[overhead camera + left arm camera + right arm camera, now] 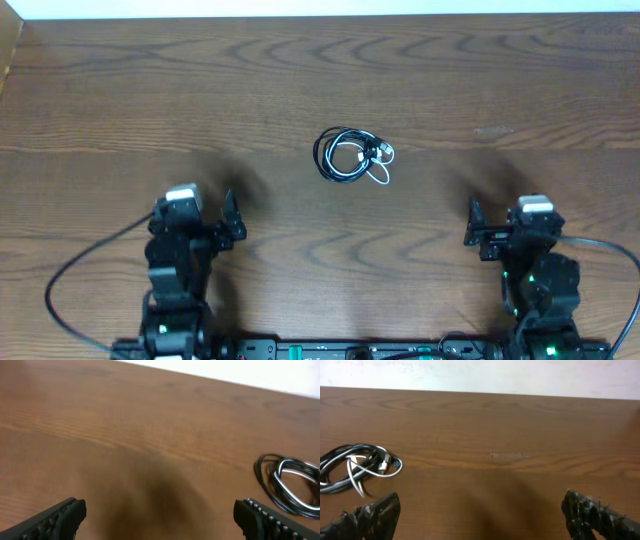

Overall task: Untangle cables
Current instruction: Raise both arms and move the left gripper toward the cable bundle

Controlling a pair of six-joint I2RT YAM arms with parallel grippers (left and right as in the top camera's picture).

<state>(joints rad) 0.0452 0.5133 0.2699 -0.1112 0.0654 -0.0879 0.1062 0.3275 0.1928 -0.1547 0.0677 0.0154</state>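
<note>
The black cable (338, 153) and the white cable (378, 163) lie coiled together in one small bundle at the middle of the wooden table. The bundle also shows in the left wrist view (287, 482) at the right edge and in the right wrist view (355, 467) at the left. My left gripper (225, 215) is open and empty, near the front left, well short of the bundle. My right gripper (478, 225) is open and empty, near the front right, also apart from it. Small plug ends sit at the bundle's right side (387, 465).
The brown wooden table (320, 80) runs to a white back edge. Thick black wires (75, 270) loop from the arm bases at the front left and front right (605, 248). A faint pale mark (492, 130) lies on the table right of the bundle.
</note>
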